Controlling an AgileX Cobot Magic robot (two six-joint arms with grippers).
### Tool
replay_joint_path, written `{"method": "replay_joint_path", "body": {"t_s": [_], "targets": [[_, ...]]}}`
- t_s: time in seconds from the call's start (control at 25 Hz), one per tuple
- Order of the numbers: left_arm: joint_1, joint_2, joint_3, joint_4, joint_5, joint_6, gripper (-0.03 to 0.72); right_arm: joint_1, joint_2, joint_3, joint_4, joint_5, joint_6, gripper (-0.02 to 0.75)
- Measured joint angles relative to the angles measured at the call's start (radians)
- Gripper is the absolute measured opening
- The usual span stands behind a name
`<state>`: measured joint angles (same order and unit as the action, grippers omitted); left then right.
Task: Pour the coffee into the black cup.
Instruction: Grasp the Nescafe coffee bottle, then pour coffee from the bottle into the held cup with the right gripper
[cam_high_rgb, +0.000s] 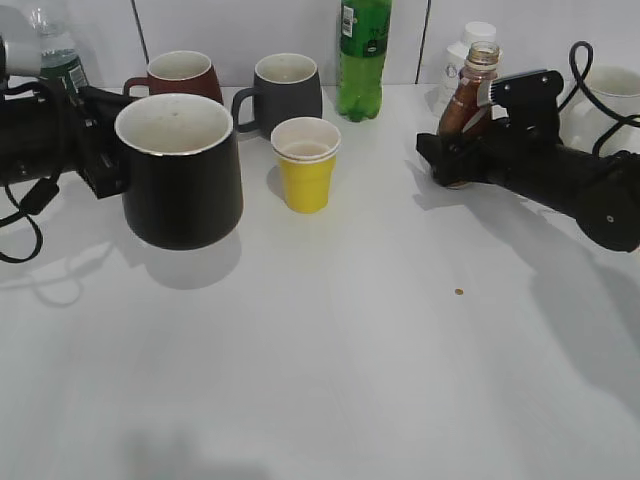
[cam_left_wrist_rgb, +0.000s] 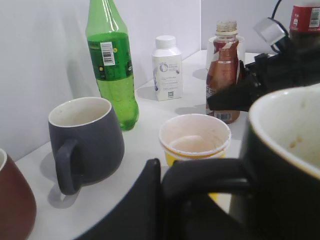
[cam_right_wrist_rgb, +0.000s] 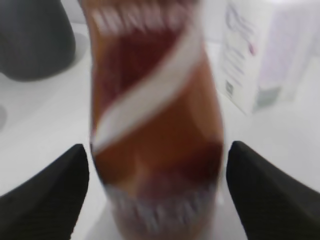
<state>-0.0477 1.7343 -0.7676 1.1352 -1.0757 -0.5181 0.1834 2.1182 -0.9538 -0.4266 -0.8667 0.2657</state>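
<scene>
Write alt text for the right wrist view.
A blurred brown coffee bottle with a white diagonal stripe fills the frame, standing between the open right gripper's two black fingers. A white bottle and a dark grey mug sit behind.

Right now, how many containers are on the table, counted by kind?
Mugs: 4, the black cup, the dark grey mug, the maroon mug, the white mug
Paper cups: 1, the yellow cup
Bottles: 5, green, brown coffee, small white, clear with a green label, dark with a red label
Total: 10
</scene>
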Motion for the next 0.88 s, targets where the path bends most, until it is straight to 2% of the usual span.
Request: {"method": "replay_joint_path", "body": {"t_s": [0.08,0.28,0.88], "targets": [[0.000,0.000,0.000,0.000,0.000,0.000,0.034,0.000,0.012,-0.014,0.005,0.000,-0.001,0.649],[0.000,0.000,0.000,0.000,0.000,0.000,0.034,0.000,0.013,-0.017,0.009,-0.003,-0.002,0.529],[-0.009,0.000,0.000,0.000,0.000,-0.003,0.034,0.000,-0.013,0.019,0.022,-0.042,-0.002,0.528]]}}
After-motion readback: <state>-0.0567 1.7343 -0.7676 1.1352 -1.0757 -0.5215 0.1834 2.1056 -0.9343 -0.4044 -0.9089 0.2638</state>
